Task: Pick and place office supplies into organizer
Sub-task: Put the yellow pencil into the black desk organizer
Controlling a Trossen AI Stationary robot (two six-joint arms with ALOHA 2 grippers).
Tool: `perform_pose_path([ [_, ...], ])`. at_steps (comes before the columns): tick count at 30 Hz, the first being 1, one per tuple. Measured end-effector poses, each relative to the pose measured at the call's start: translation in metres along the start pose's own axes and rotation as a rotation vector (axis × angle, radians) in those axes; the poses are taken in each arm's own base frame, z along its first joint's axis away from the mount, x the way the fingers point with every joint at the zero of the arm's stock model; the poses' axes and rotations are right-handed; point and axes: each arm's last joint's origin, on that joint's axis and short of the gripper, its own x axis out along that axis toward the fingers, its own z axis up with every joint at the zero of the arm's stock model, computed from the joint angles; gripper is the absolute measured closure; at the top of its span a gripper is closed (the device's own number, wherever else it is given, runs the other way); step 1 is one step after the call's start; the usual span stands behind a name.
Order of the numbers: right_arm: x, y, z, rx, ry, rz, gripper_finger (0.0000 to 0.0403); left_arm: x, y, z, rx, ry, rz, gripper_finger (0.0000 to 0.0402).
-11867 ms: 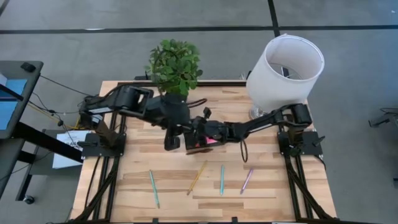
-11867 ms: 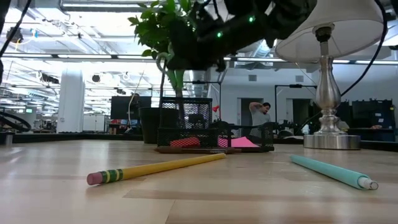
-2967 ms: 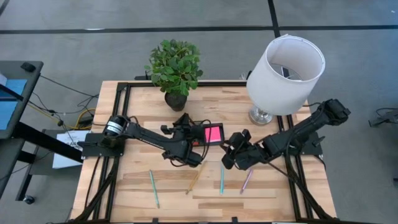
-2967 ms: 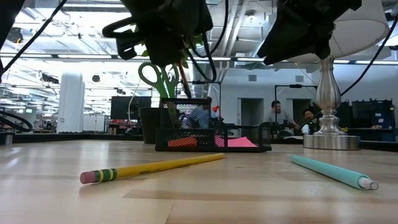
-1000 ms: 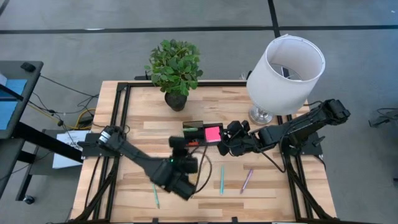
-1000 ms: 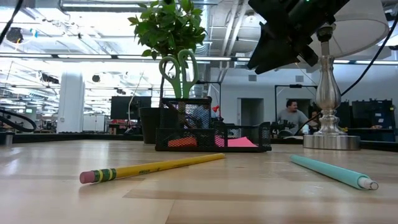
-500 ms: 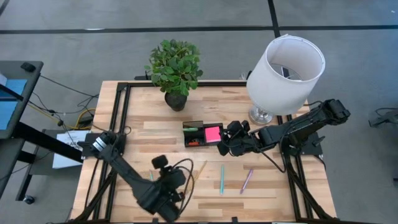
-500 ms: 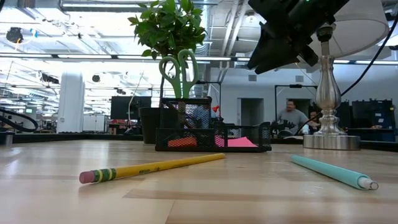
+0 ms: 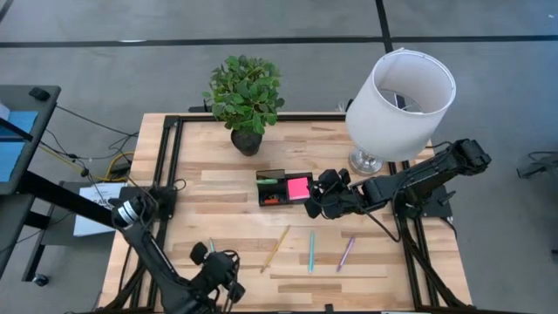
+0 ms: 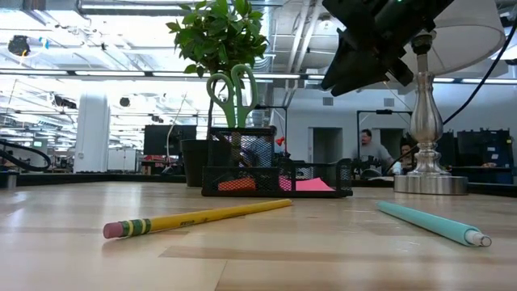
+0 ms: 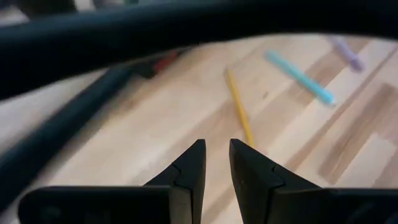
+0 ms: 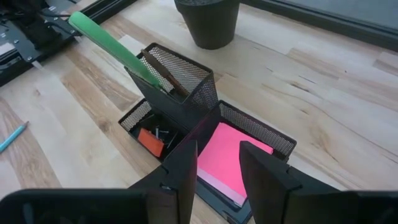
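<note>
The left hand (image 11: 216, 163), slightly parted and empty, hovers just short of the yellow pencil (image 11: 240, 115), seemingly above the table (image 9: 227, 222).

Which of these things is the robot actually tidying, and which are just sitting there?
Part of the job: black mesh organizer, pink sticky notes, green scissors, yellow pencil, two teal pens, purple pen.

Just sitting there: potted plant, lamp.
</note>
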Motion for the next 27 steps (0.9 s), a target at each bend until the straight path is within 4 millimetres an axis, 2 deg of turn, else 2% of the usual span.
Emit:
perform_pose_path([
  [5, 0.0, 0.0, 0.0, 0.0, 0.0, 0.0, 0.029, 0.02, 0.006, -0.024, -0.027, -0.007, 0.005, 0.0338],
  [11, 0.0, 0.0, 0.0, 0.001, -0.001, 0.001, 0.029, 0.036, 0.009, -0.029, -0.068, -0.116, -0.023, 0.0338],
  [16, 0.0, 0.0, 0.0, 0.003, -0.002, 0.003, 0.029, 0.042, 0.001, -0.035, 0.063, -0.2, -0.096, 0.0338],
  [18, 0.0, 0.0, 0.0, 0.004, -0.003, 0.004, 0.029, 0.043, -0.002, -0.037, 0.06, -0.237, -0.131, 0.0335],
  [22, 0.0, 0.001, 0.0, 0.005, -0.004, 0.004, 0.029, 0.048, -0.004, -0.043, 0.027, -0.235, -0.159, 0.0318],
  [27, 0.0, 0.001, 0.001, 0.007, -0.005, 0.006, 0.029, 0.054, -0.007, -0.05, -0.045, -0.208, -0.204, 0.0278],
])
